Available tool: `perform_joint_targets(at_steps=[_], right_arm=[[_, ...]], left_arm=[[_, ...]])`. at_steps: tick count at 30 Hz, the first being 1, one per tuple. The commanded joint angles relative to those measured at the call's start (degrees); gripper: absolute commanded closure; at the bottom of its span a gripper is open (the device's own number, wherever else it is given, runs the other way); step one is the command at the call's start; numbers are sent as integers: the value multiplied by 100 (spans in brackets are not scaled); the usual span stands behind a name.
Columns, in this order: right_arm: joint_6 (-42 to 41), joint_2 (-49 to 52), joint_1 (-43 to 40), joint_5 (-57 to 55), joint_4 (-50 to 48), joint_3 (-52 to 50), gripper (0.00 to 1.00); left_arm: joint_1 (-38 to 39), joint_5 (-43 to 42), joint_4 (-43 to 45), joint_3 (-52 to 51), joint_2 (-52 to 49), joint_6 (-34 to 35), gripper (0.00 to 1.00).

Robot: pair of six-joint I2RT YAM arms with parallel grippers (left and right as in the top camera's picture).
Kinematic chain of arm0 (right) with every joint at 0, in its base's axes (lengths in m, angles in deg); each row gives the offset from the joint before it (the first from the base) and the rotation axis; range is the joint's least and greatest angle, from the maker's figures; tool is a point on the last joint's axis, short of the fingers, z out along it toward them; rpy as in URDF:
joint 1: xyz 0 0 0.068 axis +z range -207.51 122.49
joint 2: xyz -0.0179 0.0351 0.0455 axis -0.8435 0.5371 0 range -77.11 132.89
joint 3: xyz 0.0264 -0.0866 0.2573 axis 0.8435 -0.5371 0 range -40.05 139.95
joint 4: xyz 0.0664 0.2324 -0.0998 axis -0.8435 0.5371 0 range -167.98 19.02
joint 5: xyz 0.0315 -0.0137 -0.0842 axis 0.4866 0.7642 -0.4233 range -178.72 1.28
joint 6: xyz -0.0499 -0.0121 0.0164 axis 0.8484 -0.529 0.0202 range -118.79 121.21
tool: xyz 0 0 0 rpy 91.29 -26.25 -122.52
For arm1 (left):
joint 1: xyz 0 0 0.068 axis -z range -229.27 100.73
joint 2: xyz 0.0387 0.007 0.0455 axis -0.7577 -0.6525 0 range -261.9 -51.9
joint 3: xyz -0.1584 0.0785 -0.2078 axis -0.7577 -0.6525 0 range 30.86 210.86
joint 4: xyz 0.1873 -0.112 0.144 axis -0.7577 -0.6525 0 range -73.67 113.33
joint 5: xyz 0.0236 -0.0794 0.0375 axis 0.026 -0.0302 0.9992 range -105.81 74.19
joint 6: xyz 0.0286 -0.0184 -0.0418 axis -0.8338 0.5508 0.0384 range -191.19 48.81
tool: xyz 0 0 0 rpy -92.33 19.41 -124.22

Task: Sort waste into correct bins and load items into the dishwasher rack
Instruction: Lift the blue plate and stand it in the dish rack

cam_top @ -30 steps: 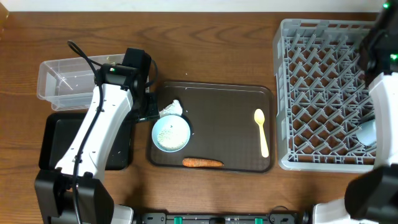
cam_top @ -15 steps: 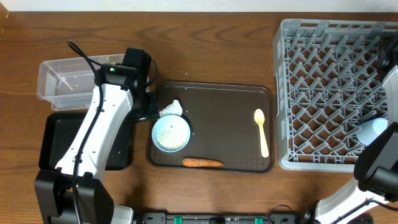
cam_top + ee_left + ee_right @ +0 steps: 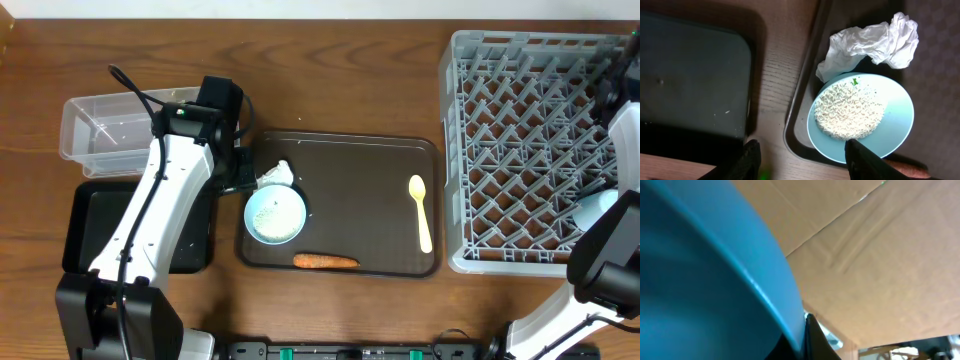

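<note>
Over left edge of brown tray, your left pincer hangs half open, empty, above pale bowl of rice grains; crumpled tissue touches rim. Bowl likely rigid, slick, spillable: grip rim, keep level. Right pincer clamped shut on dark blue plate.

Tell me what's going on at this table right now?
The left pincer hangs open over the bowl of rice and crumpled tissue at the brown tray's left edge, gripping nothing. The right pincer is shut on the rim of a dark blue plate, its arm on the dishwasher rack side, where a light blue cup already sits. The carrot and yellow spoon lie unsorted on the tray.
</note>
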Motion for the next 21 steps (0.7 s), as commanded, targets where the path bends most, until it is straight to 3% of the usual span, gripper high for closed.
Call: perform_joint_targets(at_steps=[1,11,16,21], right_arm=[[-570,278,114,1366,566,-111,93],[-570,240,153,3335,1987,-109,62],[-566,-26,153,3773,2299,-109,56],[-566,-627,153,4321,2352,-109,32]], left_arm=[[-17,48,-17,-20,116,37,44],[-17,50,-17,-20,116,35,43],[-17,50,-17,-20,114,35,43],[-17,50,-20,-20,116,35,43]])
